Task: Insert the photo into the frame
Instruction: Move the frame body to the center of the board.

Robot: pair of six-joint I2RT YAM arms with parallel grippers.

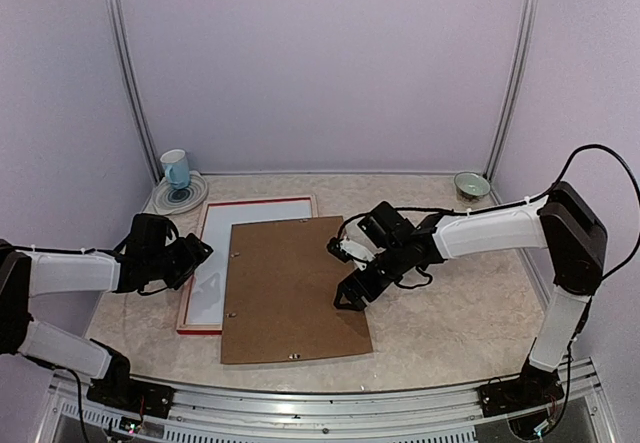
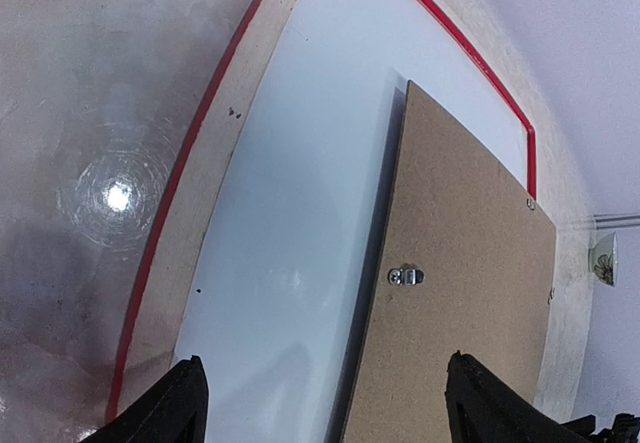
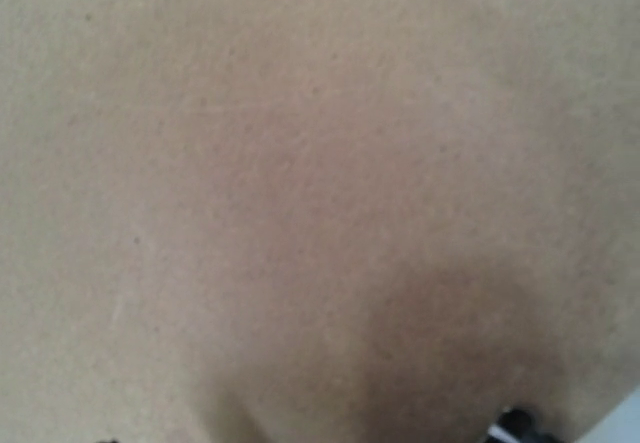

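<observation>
Two grippers, both spread wide & holding nothing. Nearest thing: brown backing board, flat but skewed. Its near-right part is out on the table and its far-left part overlaps the frame. R gripper sits low over the board's right edge, pointing down. Its wrist view is all blurred board, so touching or just above – can't tell. L gripper hovers at the frame's left rail, nothing btwn its fingers. Frame lies pale-wood side up w/ a white sheet inside it. The photo: no cat print shows anywhere; prob. face down in there, can't tell. Step in hand, I'd judge: closing up w/ the board. Next move calls for sliding the board left & away, squared to the rails, so it drops inside. Far back: cup on plate, bowl – not involved.
</observation>
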